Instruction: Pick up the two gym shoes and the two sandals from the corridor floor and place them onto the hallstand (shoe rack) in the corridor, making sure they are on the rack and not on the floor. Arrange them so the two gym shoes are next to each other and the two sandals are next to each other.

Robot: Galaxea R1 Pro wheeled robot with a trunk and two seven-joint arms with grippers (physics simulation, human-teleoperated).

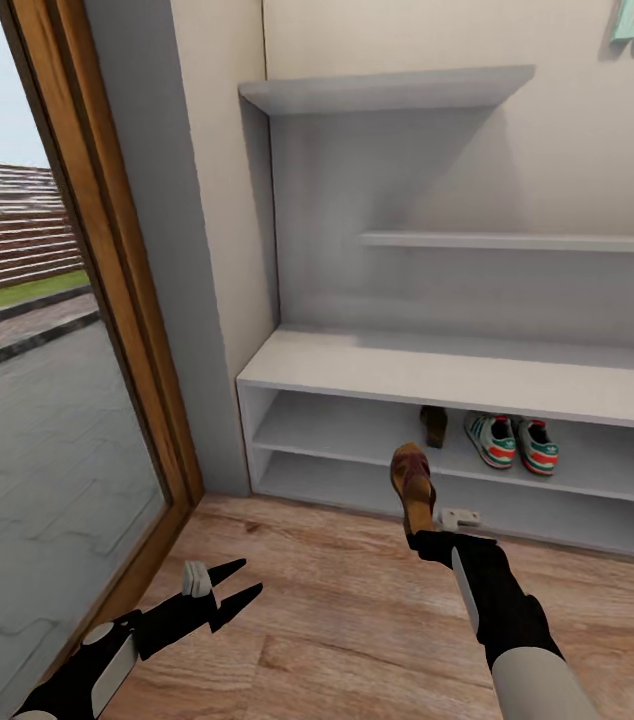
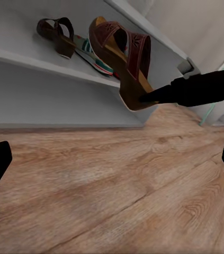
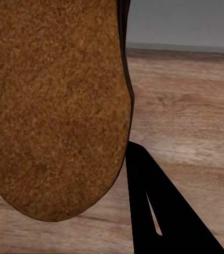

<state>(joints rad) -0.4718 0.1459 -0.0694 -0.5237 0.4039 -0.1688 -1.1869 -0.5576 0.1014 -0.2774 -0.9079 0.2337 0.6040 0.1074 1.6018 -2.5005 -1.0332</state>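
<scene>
Right gripper (image 1: 435, 535) clamped on the heel end of one brown sandal (image 1: 412, 482), which is held off the corridor floor (image 1: 357, 620) with its toe pointing toward the hallstand (image 1: 457, 370); in the right wrist view the tan sole (image 3: 53, 106) lies against one dark finger (image 3: 159, 211). The grip takes only the heel, so the long forward part is unsupported; it could pivot or slip out, and the toe may catch the front edge of the middle shelf (image 1: 357, 425) if brought in too low, dropping the sandal back to the floor. The second sandal (image 1: 434, 425) already stands on that shelf, just beside the two gym shoes (image 1: 512, 443), which sit side by side; a careless entry could knock these or leave the pair of sandals apart. The right arm reaches forward and slightly leftward, forearm low, wrist in line with the shelf opening. The left gripper (image 1: 240, 588) hangs low over the floor near the glass door (image 1: 47, 400), fingers spread and holding nothing, well apart from the rack.
</scene>
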